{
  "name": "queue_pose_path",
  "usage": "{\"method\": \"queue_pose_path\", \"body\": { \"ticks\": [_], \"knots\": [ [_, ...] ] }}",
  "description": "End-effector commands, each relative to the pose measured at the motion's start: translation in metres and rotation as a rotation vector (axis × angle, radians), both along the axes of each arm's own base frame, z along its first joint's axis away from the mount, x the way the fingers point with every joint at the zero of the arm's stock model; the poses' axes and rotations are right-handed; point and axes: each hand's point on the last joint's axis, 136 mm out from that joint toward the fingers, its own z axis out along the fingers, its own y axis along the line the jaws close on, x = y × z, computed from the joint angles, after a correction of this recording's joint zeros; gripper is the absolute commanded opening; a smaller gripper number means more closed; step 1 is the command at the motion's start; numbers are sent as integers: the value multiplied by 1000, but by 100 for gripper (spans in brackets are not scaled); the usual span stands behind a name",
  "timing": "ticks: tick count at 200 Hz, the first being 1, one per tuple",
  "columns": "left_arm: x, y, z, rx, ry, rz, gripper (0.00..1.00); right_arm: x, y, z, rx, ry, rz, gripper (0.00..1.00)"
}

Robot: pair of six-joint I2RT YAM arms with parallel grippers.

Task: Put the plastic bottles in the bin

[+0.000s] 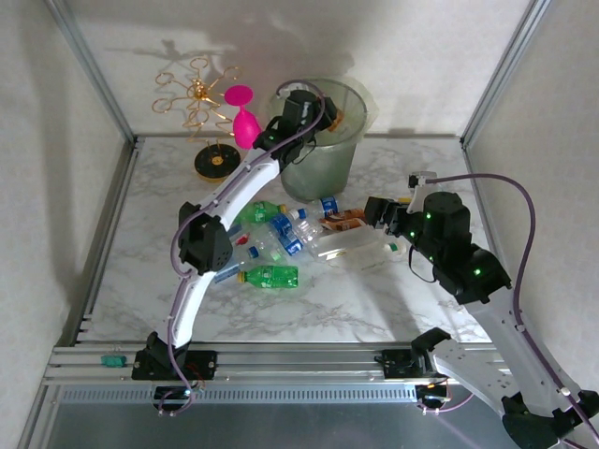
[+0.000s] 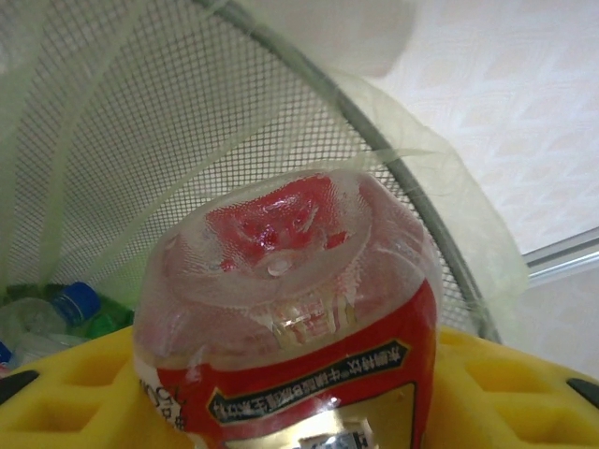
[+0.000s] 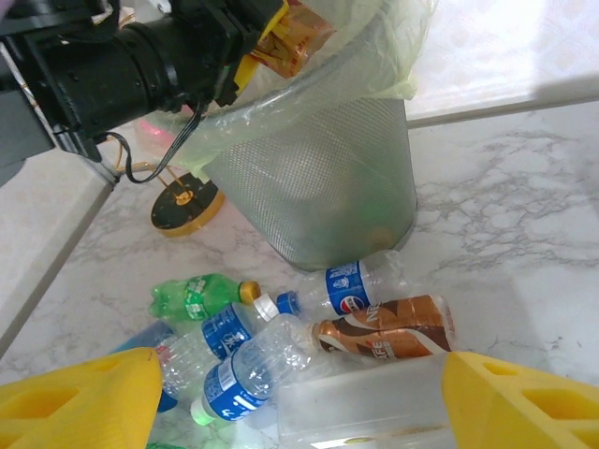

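Left wrist view: left end effector (image 3: pixel 267 42) is clamped on a red-label bottle (image 2: pixel 290 309), base pointing into the bin (image 2: pixel 140 140), up at the rim. A few bottles already lie at the bottom of the bin.

Risks you should flag:
- The bottle looks well inside the rim, roughly over the middle. If you release nearer the rim it may clip the rim or the loose liner and bounce out onto the bench (image 1: pixel 374 309).
- The liner bunches at the rim and could snag the bottle or a yellow pad.
- The pink goblet (image 1: pixel 245 117) stands just beside the bin and the left arm. A sideways swing on retreat could tip it.
- The bin is light mesh, so a bump from the wrist could shove it or tilt it.

Right end effector (image 3: pixel 299 402) hangs with its jaws apart over the pile of bottles (image 1: pixel 281 234), high above them. I see no grip there. The bottles are packed together, touching. If you close in, expect a slick clear one to squirt out, or a neighbouring brown-label bottle (image 3: pixel 384 332) to get pinched too. A green bottle (image 1: pixel 271 276) lies near the left arm's elbow and may get swept.
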Motion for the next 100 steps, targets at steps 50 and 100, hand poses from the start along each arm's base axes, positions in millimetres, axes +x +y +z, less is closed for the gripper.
{"method": "queue_pose_path", "body": {
  "ticks": [50, 100],
  "knots": [
    [16, 2, -2, -71, -13, 3, 82, 2, 0, -3, -5, -9, -1, 79],
    [17, 15, 19, -91, -41, 18, 85, 2, -1, -2, -2, -10, -6, 79]
  ]
}}
